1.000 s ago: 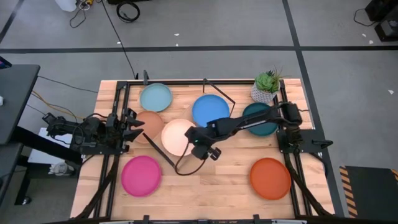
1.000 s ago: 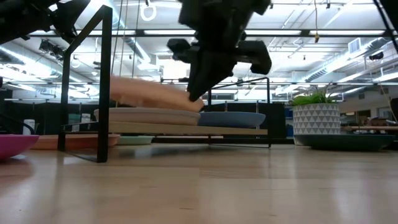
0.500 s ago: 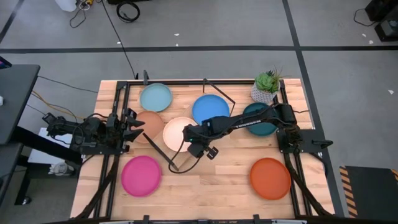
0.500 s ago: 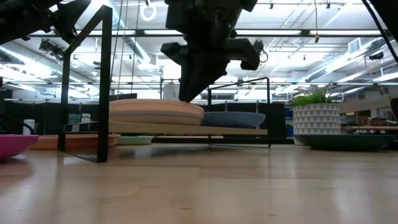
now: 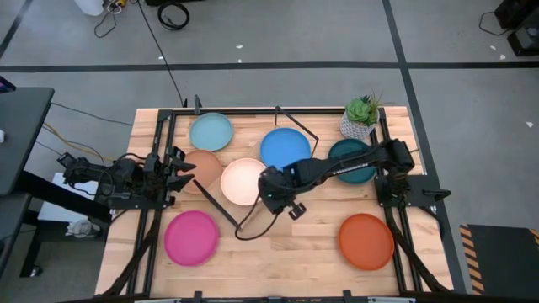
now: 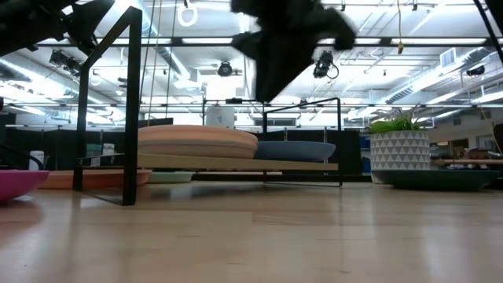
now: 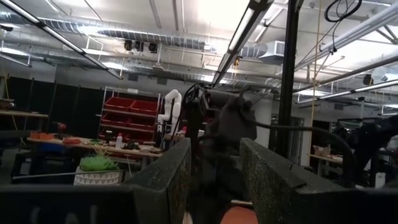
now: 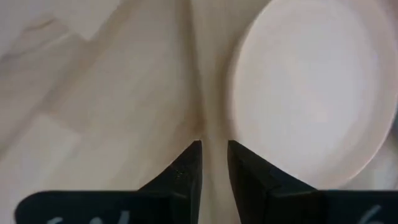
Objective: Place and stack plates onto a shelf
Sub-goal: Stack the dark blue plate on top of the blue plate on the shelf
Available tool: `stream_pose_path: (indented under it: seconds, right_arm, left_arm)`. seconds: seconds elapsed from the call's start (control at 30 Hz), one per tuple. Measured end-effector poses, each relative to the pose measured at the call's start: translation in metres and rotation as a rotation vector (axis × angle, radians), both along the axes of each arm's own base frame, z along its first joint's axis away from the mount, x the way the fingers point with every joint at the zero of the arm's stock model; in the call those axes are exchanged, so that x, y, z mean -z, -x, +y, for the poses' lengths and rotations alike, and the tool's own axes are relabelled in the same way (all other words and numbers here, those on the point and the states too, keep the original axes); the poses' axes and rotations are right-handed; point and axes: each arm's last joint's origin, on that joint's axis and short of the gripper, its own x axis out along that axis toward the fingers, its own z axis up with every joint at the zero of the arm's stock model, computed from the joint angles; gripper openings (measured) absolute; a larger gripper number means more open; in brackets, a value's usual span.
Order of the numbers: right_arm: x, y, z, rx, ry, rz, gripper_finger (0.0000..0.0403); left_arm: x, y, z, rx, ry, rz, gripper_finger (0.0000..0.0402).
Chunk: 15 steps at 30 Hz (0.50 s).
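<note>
The cream plate (image 5: 242, 181) (image 8: 311, 93) lies flat on top of another plate on the shelf (image 6: 299, 165) (image 5: 263, 166). The blue plate (image 5: 285, 149) (image 6: 295, 149) sits beside it on the same board. On the table rest the tan (image 5: 202, 167), light blue (image 5: 210, 131), dark teal (image 5: 352, 160), pink (image 5: 191, 237) and orange (image 5: 366, 241) plates. My right gripper (image 5: 269, 187) (image 8: 213, 146) hangs above the shelf just past the cream plate's rim, fingers a little apart, holding nothing. My left gripper (image 5: 179, 170) waits open at the table's left edge.
A potted plant (image 5: 362, 118) (image 6: 399, 153) stands at the far right corner. The shelf's black wire legs (image 6: 130, 102) rise at its ends. Bare wood (image 5: 286, 244) lies between the pink and orange plates at the near side.
My right gripper brought the tilted cream plate toward the far left, over the plate on the shelf, and set it flat. The gripper has since come off the plate, risen and drawn back a little toward the right. The plate stays on the stack.
</note>
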Motion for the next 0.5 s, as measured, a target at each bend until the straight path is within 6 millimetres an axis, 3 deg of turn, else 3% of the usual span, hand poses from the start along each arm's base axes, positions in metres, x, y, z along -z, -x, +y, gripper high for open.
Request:
stream_pose_path:
  seconds: [0.23, 0.5]
  right_arm:
    - [-0.011, 0.041, -0.008, 0.306, 0.034, 0.214, 0.0082]
    - [0.01, 0.108, -0.035, 0.561, 0.011, 0.265, 0.0082]
  left_arm:
    - [0.0, 0.0, 0.0, 0.001, 0.002, -0.001, 0.0146]
    - [0.0, 0.0, 0.0, 0.001, 0.001, -0.001, 0.0146]
